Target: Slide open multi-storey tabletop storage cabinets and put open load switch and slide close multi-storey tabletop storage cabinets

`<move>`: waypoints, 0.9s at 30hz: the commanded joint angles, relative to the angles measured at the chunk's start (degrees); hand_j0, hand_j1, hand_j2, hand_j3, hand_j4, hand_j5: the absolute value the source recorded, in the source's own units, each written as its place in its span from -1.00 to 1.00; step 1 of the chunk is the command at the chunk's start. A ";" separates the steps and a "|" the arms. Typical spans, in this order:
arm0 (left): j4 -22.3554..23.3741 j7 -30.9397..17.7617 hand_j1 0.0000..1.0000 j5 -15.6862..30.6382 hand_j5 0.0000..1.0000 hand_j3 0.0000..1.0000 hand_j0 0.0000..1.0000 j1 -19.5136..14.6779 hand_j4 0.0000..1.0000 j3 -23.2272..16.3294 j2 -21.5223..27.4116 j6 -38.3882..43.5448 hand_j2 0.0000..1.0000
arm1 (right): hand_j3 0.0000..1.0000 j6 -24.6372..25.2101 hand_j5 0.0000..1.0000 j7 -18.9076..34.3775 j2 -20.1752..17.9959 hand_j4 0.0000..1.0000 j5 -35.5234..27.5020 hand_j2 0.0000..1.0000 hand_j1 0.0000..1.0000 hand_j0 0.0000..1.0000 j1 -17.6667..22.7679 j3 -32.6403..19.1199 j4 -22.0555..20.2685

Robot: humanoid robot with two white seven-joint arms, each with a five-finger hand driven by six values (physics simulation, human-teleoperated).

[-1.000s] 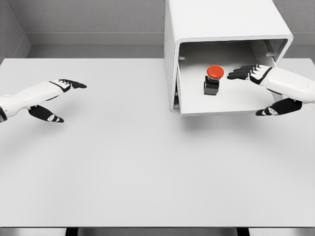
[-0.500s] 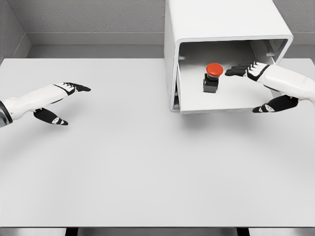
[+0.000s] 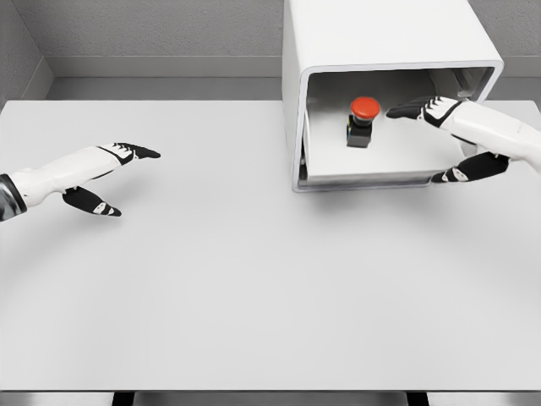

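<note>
Drawer [image 3: 372, 173] closing: right hand [image 3: 448, 139], open and empty, should push squarely, load switch [image 3: 362, 121] just left of its fingers.

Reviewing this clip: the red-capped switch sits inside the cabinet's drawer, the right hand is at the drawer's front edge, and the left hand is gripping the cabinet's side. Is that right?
Not quite. The left hand grips nothing: the head view shows it open over the table, well apart from the cabinet. The rest holds: the red-capped switch sits in the drawer, with the right hand at the drawer's front edge.
</note>
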 commanded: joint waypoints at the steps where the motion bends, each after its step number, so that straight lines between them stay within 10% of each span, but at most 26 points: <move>1: -0.06 0.02 1.00 0.39 1.00 1.00 1.00 0.00 1.00 0.06 0.14 0.07 1.00 | 1.00 0.08 1.00 0.06 0.56 1.00 -0.35 1.00 1.00 1.00 -0.09 1.48 1.18; 27: -0.06 0.02 1.00 0.48 1.00 1.00 1.00 0.00 1.00 0.06 0.14 0.07 1.00 | 1.00 0.08 1.00 1.46 7.24 1.00 0.00 1.00 1.00 1.00 -7.29 5.70 11.64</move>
